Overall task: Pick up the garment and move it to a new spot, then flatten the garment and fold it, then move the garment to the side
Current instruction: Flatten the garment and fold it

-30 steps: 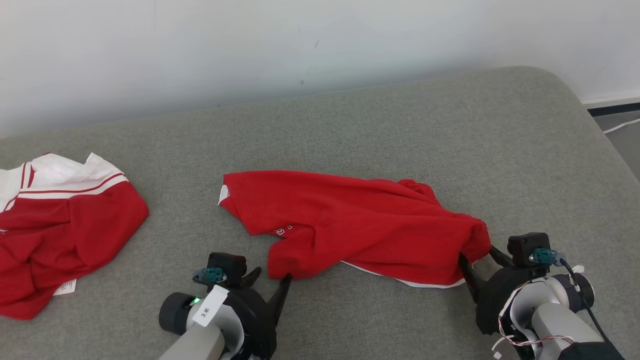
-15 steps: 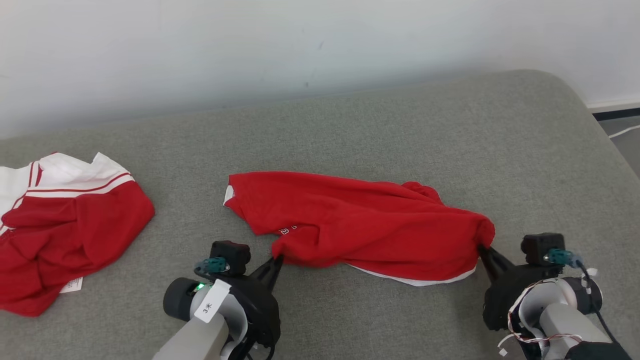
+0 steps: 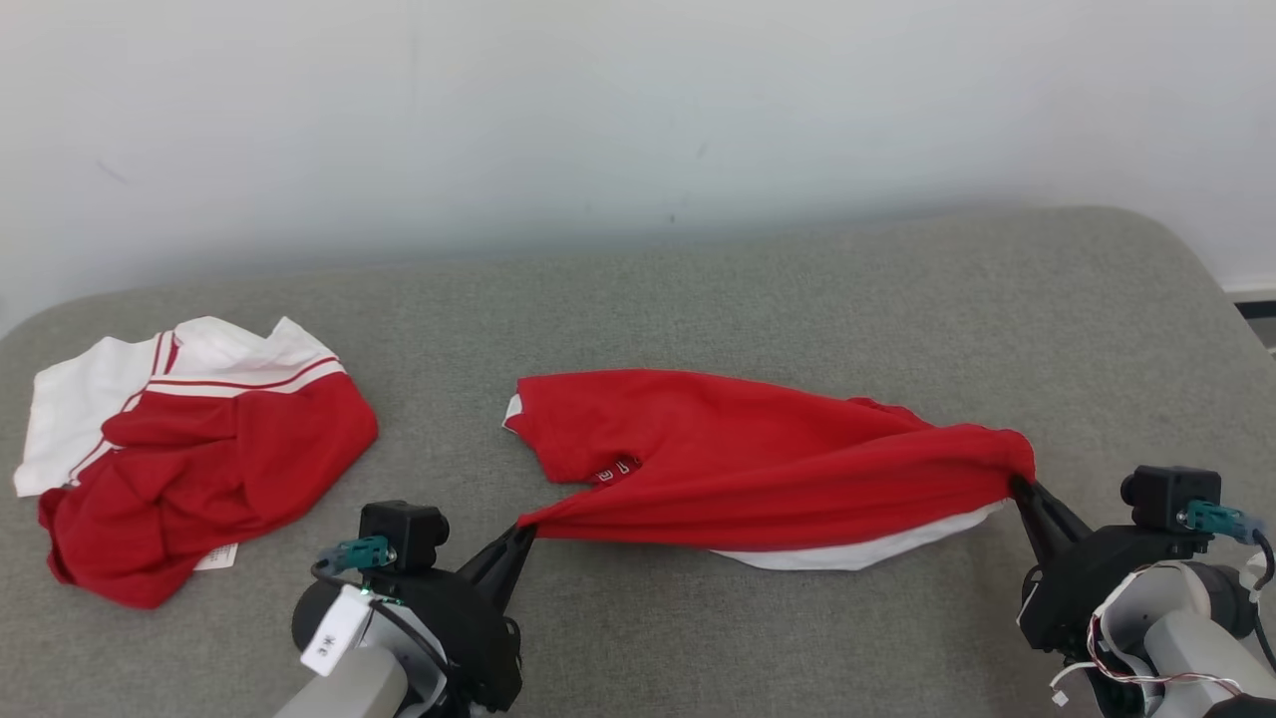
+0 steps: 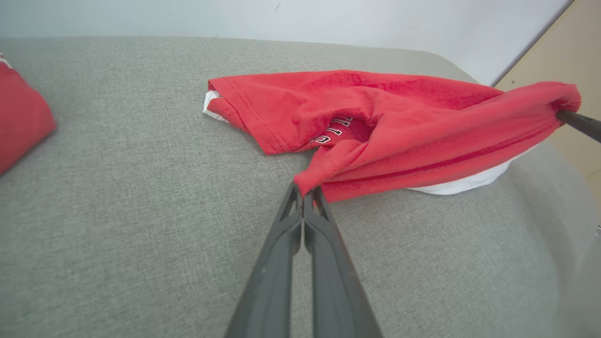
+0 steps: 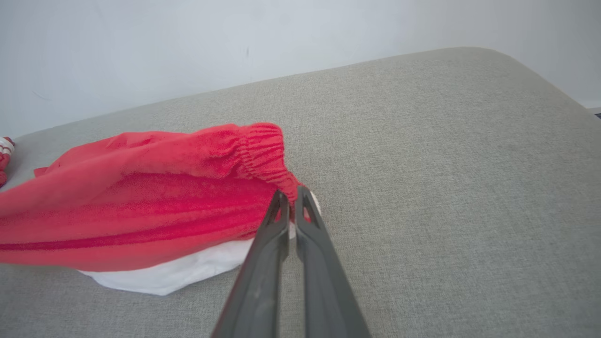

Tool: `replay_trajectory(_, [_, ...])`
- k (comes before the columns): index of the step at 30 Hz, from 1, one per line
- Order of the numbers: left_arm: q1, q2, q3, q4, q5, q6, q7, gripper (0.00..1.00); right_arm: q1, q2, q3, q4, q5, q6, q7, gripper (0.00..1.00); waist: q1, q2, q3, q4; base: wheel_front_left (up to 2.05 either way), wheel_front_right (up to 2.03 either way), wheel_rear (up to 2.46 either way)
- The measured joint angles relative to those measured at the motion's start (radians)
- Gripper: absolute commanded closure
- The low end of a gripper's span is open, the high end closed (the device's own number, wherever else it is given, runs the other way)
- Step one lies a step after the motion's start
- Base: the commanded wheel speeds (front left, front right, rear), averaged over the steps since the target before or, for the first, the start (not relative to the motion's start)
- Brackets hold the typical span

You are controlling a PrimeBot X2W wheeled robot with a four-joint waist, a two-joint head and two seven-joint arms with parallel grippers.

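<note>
A grey fabric-covered worktop (image 3: 797, 289) with rounded corners. A red garment (image 3: 758, 459) stretches across its middle. A crumpled red-and-white garment (image 3: 199, 469) lies well apart, on the left.

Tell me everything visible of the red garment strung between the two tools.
The red garment looks like soft knit cloth, with a white layer showing under its near edge and small lettering in a fold. It is bunched lengthwise, pulled taut between the left tool and the right tool, each shut on one end; the right end has a gathered elastic hem. Its far part rests on the grey cushion.
</note>
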Motion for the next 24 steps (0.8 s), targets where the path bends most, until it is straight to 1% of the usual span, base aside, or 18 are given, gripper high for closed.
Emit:
replay_trajectory(3, [0.012,0.013,-0.005,-0.072,-0.07,0.0,0.02,1.0,0.009,-0.001,0.009,-0.01,0.017,0.0,0.022,1.0,0.0,0.0,-0.016,0.015,0.0,0.0,0.0])
replay_trajectory(5, [0.002,0.039,-0.023,-0.101,-0.072,0.0,0.051,1.0,0.005,0.002,0.025,-0.025,0.018,0.0,0.043,1.0,0.0,0.0,-0.026,0.022,0.0,0.0,0.0])
replay_trajectory(9, [-0.051,0.092,-0.021,-0.16,-0.145,0.0,0.111,1.0,-0.031,0.017,0.054,-0.032,0.03,0.0,0.086,1.0,0.0,-0.0001,-0.034,0.023,0.0,0.0,0.0])
replay_trajectory(12, [-0.11,0.11,0.002,-0.186,-0.22,0.0,0.164,1.0,-0.084,0.016,0.068,-0.034,0.035,0.0,0.119,1.0,0.0,0.0,-0.029,0.012,0.0,0.0,0.0])
replay_trajectory(15, [-0.162,0.119,0.026,-0.181,-0.271,0.0,0.221,1.0,-0.128,0.012,0.081,-0.03,0.039,0.0,0.151,1.0,0.0,0.0,-0.012,-0.001,0.0,0.0,0.0])
replay_trajectory(18, [-0.206,0.132,0.027,-0.153,-0.289,0.0,0.277,1.0,-0.184,0.014,0.1,-0.01,0.034,0.0,0.183,1.0,0.0002,0.0,0.013,-0.015,0.0,0.0,0.0])
replay_trajectory(21, [-0.262,0.132,0.032,-0.11,-0.3,0.0,0.329,1.0,-0.265,0.035,0.107,0.013,0.033,0.0,0.211,1.0,0.0002,0.0,0.057,-0.034,0.0,0.0,0.0])
replay_trajectory(24, [-0.309,0.128,0.037,-0.074,-0.3,0.0,0.344,1.0,-0.32,0.052,0.118,0.035,0.026,0.0,0.221,1.0,0.0003,0.0,0.094,-0.049,0.0,0.0,0.0])
